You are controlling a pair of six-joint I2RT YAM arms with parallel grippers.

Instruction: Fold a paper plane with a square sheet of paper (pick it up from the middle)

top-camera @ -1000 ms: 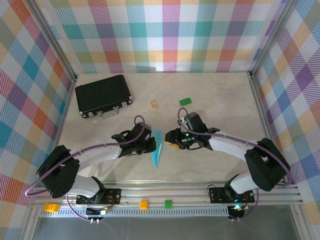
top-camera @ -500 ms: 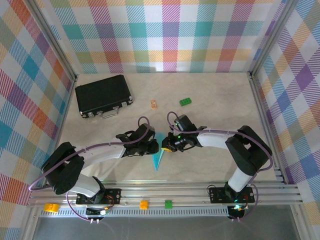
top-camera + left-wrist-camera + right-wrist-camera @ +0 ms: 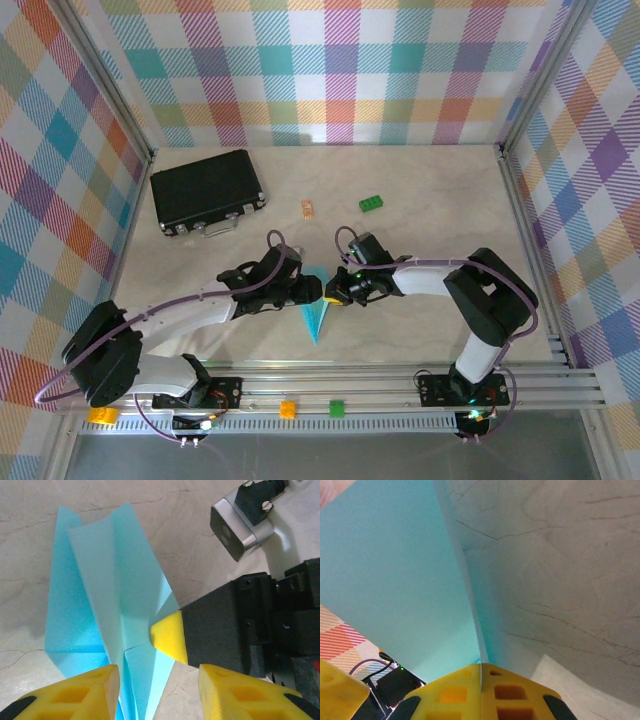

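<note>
Two grippers meet at the paper. The right gripper [image 3: 481, 672] is pinched tight on a raised fold of the paper plane [image 3: 110, 590], its yellow tip pressed in by the centre crease. The left gripper [image 3: 159, 680] has its jaws apart, with the narrowing part of the plane loose between them. The light blue paper sits mid-table near the front, nose towards the arm bases, and is already a slim dart. I'd say the folding is nearly done, with only crease-sharpening and wing-spreading seemingly left. The black case [image 3: 207, 190] and green brick [image 3: 371, 203] lie well apart behind.
</note>
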